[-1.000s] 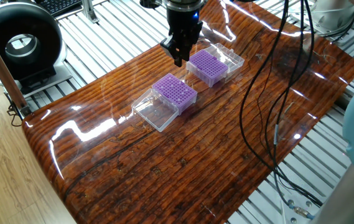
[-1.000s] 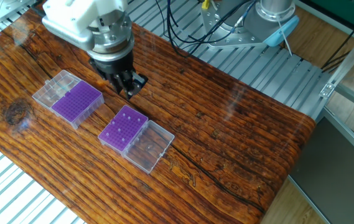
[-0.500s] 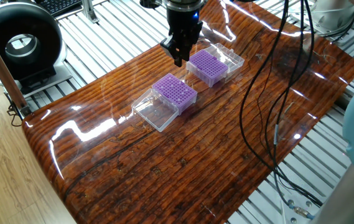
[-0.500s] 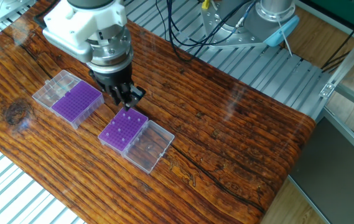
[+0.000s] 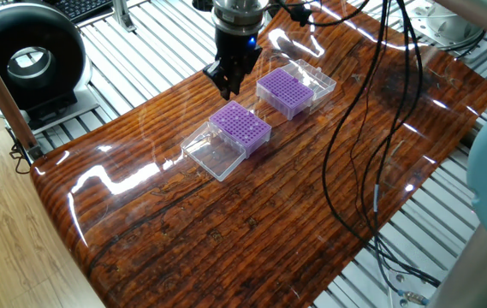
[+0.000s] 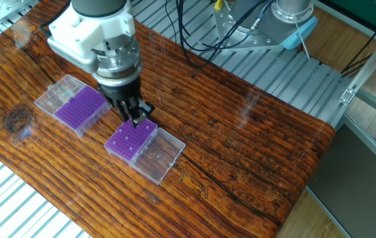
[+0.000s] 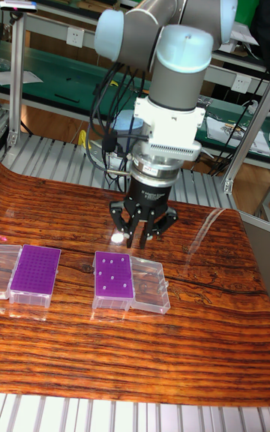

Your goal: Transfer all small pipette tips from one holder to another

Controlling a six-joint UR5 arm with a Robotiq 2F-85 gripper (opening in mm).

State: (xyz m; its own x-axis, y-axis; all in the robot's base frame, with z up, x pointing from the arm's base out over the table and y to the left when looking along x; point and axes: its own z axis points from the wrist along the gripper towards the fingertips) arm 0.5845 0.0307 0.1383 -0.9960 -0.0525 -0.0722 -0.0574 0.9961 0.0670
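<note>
On glossy grained wood, purple gridded rack (image 6: 130,139) beneath black metal pincer (image 6: 135,119), grip unclear.

Two purple grid racks (image 6: 131,139) (image 6: 80,108) with clear lids sit on a glossy reddish-brown bench (image 6: 240,145) with dark wood grain, under a grey-and-pale-blue arm (image 7: 176,19).

A black gripper (image 5: 228,83) points down over the wooden table (image 5: 226,214), its tip just above the far corner of the nearer purple rack (image 5: 240,127); its fingers sit close together, but whether they grip anything cannot be told. A clear lid (image 5: 214,154) lies open beside that rack. A second purple rack (image 5: 284,91) with its own clear lid (image 5: 312,79) stands just beyond, and black cables (image 5: 354,137) hang across the right side.
</note>
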